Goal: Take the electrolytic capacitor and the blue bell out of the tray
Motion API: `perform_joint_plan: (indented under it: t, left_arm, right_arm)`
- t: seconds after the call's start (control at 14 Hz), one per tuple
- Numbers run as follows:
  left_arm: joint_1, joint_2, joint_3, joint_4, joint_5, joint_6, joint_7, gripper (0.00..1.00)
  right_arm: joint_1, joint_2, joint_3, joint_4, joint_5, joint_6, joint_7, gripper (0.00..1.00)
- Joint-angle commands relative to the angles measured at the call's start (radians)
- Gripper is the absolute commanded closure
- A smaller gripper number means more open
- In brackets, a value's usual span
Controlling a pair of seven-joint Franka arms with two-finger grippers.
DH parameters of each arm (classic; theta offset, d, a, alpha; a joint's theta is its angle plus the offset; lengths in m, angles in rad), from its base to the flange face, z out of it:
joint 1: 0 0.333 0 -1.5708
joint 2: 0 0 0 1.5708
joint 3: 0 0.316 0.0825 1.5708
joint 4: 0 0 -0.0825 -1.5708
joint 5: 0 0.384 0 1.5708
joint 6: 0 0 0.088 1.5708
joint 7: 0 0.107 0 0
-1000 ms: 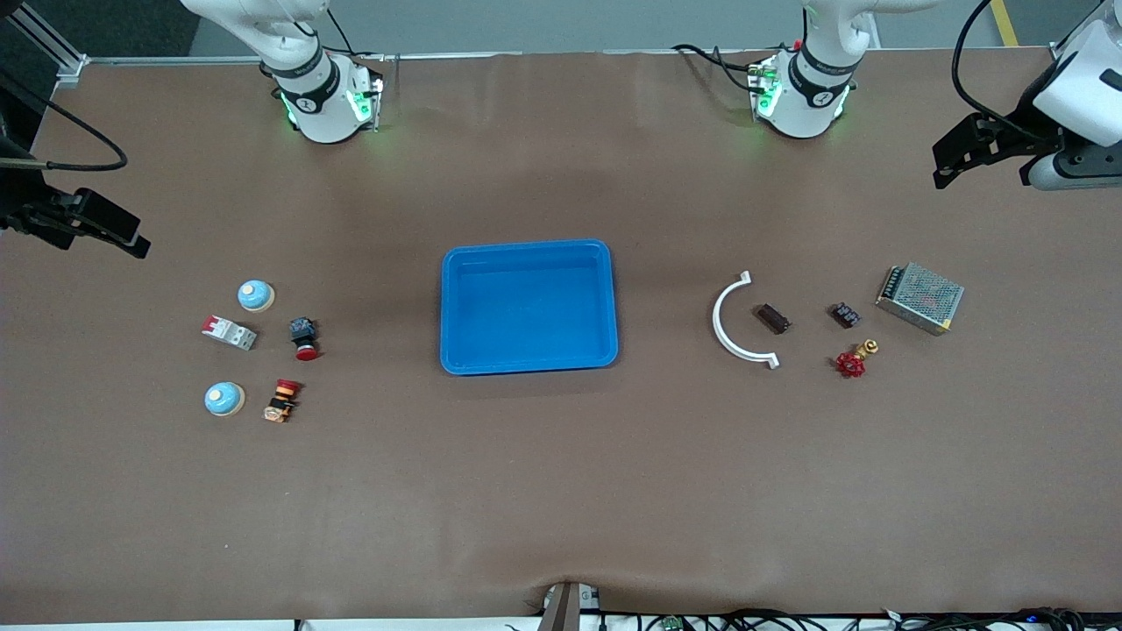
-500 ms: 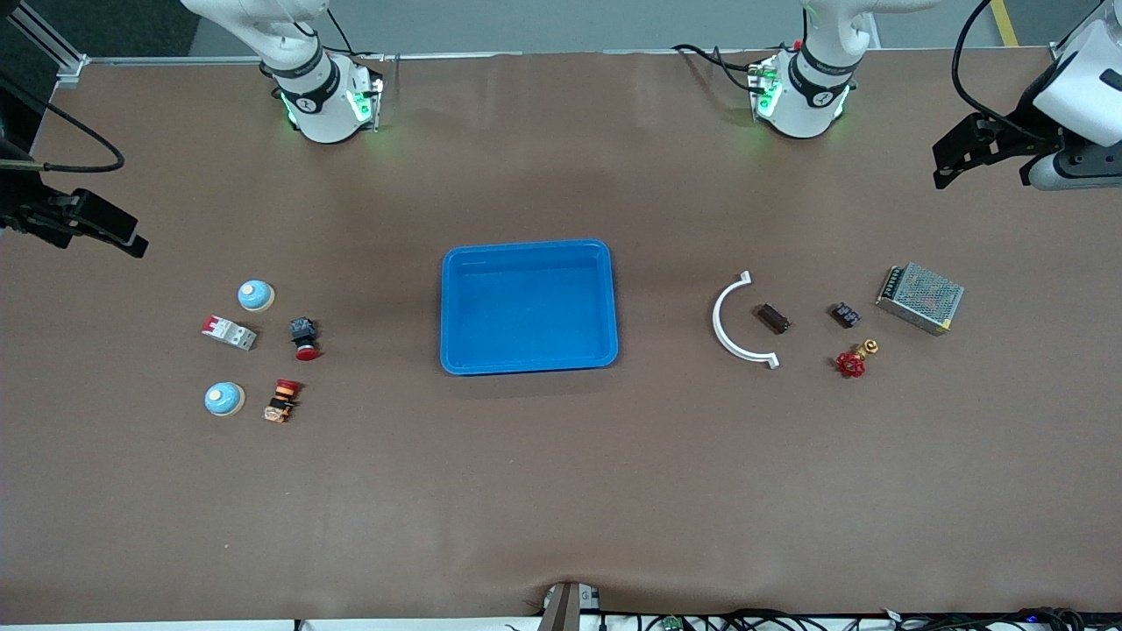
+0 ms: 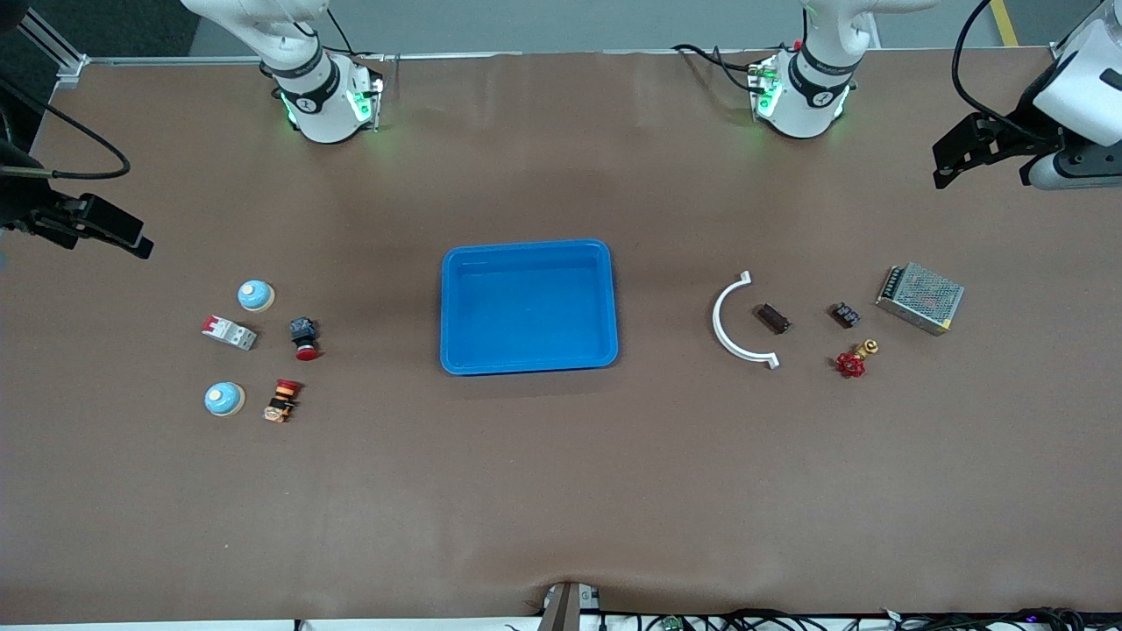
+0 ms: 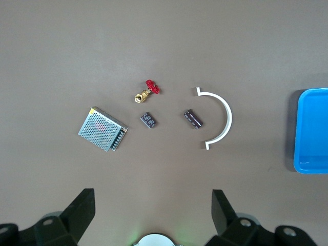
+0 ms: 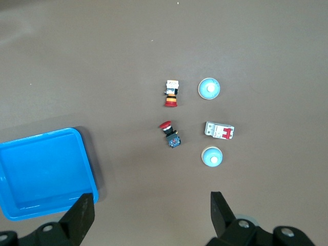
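Two light-blue bells [image 3: 255,295] [image 3: 223,399] sit toward the right arm's end of the table; they also show in the right wrist view [image 5: 211,157] [image 5: 209,88]. A dark cylindrical capacitor [image 3: 773,319] lies toward the left arm's end beside a white curved piece [image 3: 732,324], and also shows in the left wrist view [image 4: 193,118]. My left gripper [image 3: 945,166] hangs open and empty high over the left arm's end [image 4: 152,202]. My right gripper [image 3: 131,238] hangs open and empty high over the right arm's end [image 5: 151,205].
A blue tray [image 3: 451,307] lies empty at mid-table. By the bells are a white breaker [image 3: 230,332] and two red push buttons [image 3: 304,338] [image 3: 282,400]. By the capacitor are a small dark component [image 3: 845,315], a red valve [image 3: 852,361] and a metal mesh box [image 3: 920,298].
My right gripper has shifted very slightly. The left arm and all things on the table have not moved.
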Motion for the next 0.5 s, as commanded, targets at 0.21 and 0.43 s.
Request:
perform_joint_plan:
  t: [0.21,0.43]
  left_arm:
    - [0.008,-0.009,-0.004,0.017,-0.021,-0.018,0.026,0.00]
    - [0.001,-0.005,-0.004,0.030,-0.022,-0.018,0.024,0.00]
  right_arm:
    - [-0.013,-0.021,0.006,-0.046,-0.006,0.014,0.004,0.00]
    - [-0.009,-0.019,0.007,-0.055,-0.012,0.025,0.000,0.00]
